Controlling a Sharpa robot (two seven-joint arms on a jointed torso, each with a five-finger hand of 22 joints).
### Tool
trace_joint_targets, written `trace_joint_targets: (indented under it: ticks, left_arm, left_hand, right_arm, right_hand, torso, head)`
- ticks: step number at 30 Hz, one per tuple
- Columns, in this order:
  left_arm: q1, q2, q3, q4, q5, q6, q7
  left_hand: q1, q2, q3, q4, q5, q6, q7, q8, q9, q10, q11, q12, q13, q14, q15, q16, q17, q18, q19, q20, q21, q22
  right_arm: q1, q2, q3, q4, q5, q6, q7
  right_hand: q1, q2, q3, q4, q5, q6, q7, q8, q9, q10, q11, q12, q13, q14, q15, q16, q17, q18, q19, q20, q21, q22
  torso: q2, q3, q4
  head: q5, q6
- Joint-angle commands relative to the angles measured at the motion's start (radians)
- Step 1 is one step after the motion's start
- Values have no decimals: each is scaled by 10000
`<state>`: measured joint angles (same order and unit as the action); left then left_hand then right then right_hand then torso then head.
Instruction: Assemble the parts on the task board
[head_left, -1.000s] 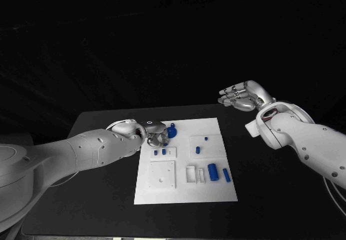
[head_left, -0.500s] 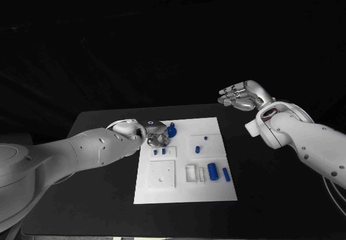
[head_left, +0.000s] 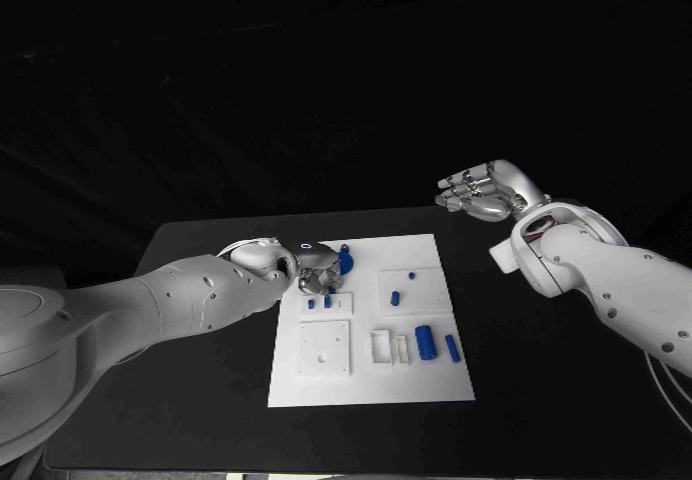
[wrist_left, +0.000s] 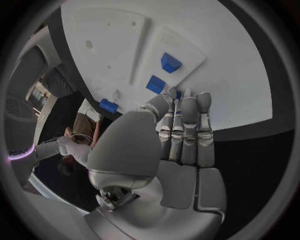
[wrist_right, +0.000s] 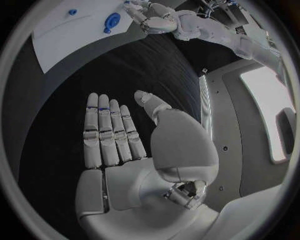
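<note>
roughly early-to-mid, by my read. left hand (head_left: 300, 270) sits low over the far-left part of the white task board (head_left: 361, 385), fingers bunched at a small blue part (wrist_left: 155, 84); can't tell if it actually grips anything. just right of it a round blue knob-like part (head_left: 342, 260) is on the board. further right, a small blue peg (head_left: 397, 297) stands in its block, while a blue cylinder (head_left: 426, 341) and slim blue bar (head_left: 453, 348) lie loose by the near recesses, so those look left to do. right hand (head_left: 483, 192) is raised off the board's far-right corner, fingers apart, holding nothing. surface: matte black table (head_left: 202, 400), dark surroundings.
</note>
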<state>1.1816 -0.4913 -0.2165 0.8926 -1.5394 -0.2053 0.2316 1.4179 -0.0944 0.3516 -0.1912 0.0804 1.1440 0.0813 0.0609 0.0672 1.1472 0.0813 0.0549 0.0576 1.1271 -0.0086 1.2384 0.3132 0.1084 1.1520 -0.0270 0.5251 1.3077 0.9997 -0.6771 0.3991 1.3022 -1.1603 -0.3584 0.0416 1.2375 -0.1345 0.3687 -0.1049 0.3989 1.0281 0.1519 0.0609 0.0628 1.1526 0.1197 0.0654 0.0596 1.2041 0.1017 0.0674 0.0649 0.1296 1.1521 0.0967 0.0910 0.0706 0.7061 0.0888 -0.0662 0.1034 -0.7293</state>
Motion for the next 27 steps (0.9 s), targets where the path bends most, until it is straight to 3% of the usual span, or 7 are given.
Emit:
trace_joint_targets:
  ticks: [1,9,17,27]
  left_arm:
    - [-1,40,-11,9,-171,251,51]
    - [-2,80,-24,-89,-339,351,-149]
    - [-3,223,-109,-263,-447,240,-282]
    - [-4,389,-159,-381,-762,109,-527]
  left_hand:
    - [-15,126,-61,-37,-12,-31,17,15,-6,90,-16,68,15,-65,-8,59,-9,147,-59,-10,64,210]
    - [5,166,-109,-71,-6,-137,-11,14,-13,89,27,74,17,-73,49,71,-18,169,-66,24,89,208]
    - [90,277,-123,-101,23,-109,137,12,-25,-43,-90,83,13,-26,-137,58,-29,63,-74,-137,177,212]
    - [-43,179,-206,-34,-38,-118,189,18,-30,-86,-38,115,16,28,-81,49,-32,64,-47,-101,171,180]
  right_arm:
    - [-6,11,3,5,-73,103,89]
    - [-7,11,3,0,-73,97,92]
    - [-8,26,3,-1,-73,102,93]
    - [-8,41,3,-15,-73,114,93]
  right_hand:
    - [-78,29,-13,42,53,43,-5,10,-6,22,-10,-58,-14,46,28,-46,-4,-9,32,26,-35,-11]
    - [-78,29,-13,42,53,43,-5,10,-6,22,-10,-58,-14,46,28,-46,-4,-9,32,26,-35,-11]
    - [-78,29,-13,42,53,43,-5,10,-6,22,-10,-58,-14,46,28,-46,-4,-9,32,26,-35,-11]
    - [-83,30,-8,72,50,50,-7,10,-6,28,-13,-57,-13,53,24,-45,-4,-11,36,25,-36,-11]
  torso:
    - [-2,-4,-6]
    - [2,-8,-4]
    - [6,-11,-8]
    - [-4,2,-6]
  head:
    - [0,-3]
    - [-2,12]
    - [5,26]
    - [-15,13]
